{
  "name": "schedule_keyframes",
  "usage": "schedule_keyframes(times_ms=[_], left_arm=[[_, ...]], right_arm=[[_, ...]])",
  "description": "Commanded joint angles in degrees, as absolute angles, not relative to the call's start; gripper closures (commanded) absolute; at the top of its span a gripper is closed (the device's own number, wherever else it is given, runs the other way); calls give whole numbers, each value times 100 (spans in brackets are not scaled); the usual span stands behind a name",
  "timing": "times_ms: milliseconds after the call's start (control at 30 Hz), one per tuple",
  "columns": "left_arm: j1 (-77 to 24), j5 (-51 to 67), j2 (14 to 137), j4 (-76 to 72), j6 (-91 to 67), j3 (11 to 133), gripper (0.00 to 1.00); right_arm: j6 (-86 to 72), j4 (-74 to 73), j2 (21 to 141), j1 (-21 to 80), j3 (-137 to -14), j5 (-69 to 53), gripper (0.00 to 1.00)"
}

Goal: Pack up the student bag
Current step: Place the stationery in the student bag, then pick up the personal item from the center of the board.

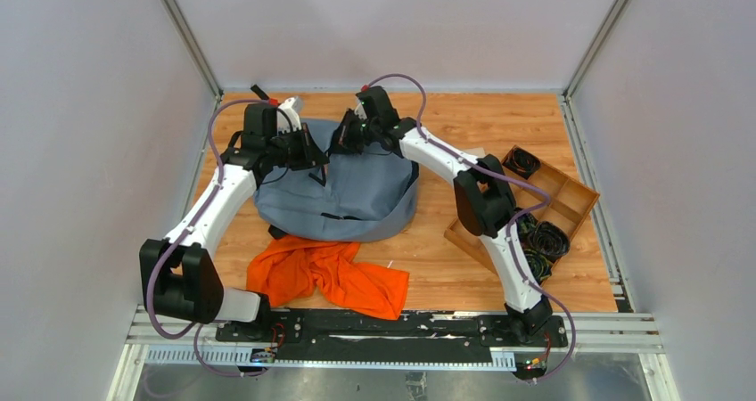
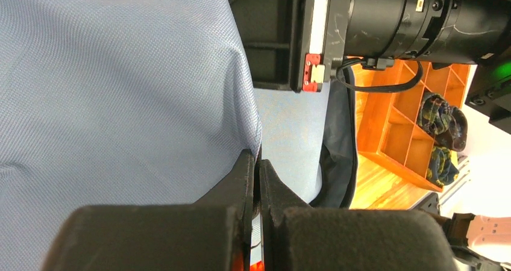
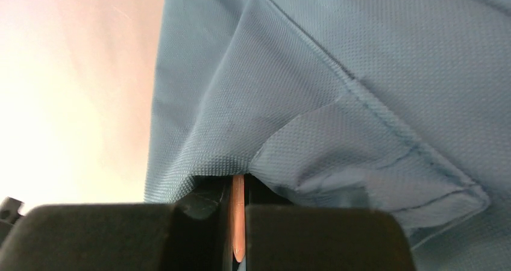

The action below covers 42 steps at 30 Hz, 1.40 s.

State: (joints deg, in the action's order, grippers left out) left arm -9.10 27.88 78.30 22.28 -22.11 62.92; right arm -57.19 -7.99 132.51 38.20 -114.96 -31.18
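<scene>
Two grippers are clamped on the student bag [image 1: 352, 196], which lies mid-table, toward the far edge of the table [image 1: 464, 125]. The left gripper [image 2: 258, 162] pinches a fabric fold near the bag's middle. The right gripper [image 3: 238, 177] pinches fabric close by. An orange cloth [image 1: 330, 276] lies by the near edge, touching the bag. A wooden tray [image 1: 581, 192] sits at the right edge.
</scene>
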Motion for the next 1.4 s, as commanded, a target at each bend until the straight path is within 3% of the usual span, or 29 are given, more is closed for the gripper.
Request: schedule_keyframes(times_ms=[0,67,100,167,267,400,700,900,1033,1367], left_arm=[[-940,3226,7600,2059,-2311,6278,100],[-940,3202,7607,2047,-2333,6261,100],[-940,3159,7605,2043,-2320,6257,100],[-940,3165,7620,2042,-2285,6255,100],[-940,3142,7664,2089,-2226,6282,100],[-940,3117,7716,2117,-2199,6330,100],[-923,2912,7816,2206,-2078,6420,100],[-923,2981,7814,2056,-2185,6370,100],[-923,3073,7840,2101,-2189,6391,100],[-932,2638,7849,2375,-2003,6396,100]], right_arm=[[-6843,418,13271,3791,-11322,-2407,100],[-7250,875,13317,3791,-11133,-2334,98],[-7373,979,13369,3794,-11143,-2380,93],[-7272,1010,13486,3803,-11350,-2610,70],[-6856,675,13299,3821,-11194,-2636,61],[-6518,932,12473,3793,-10160,-2604,62],[-4701,-544,10665,3631,-8505,-2294,63],[-3583,-1752,9643,3028,-7525,-733,56],[-3187,-2329,9283,2318,-7142,276,46],[-2634,-2774,9393,1812,-7369,530,41]])
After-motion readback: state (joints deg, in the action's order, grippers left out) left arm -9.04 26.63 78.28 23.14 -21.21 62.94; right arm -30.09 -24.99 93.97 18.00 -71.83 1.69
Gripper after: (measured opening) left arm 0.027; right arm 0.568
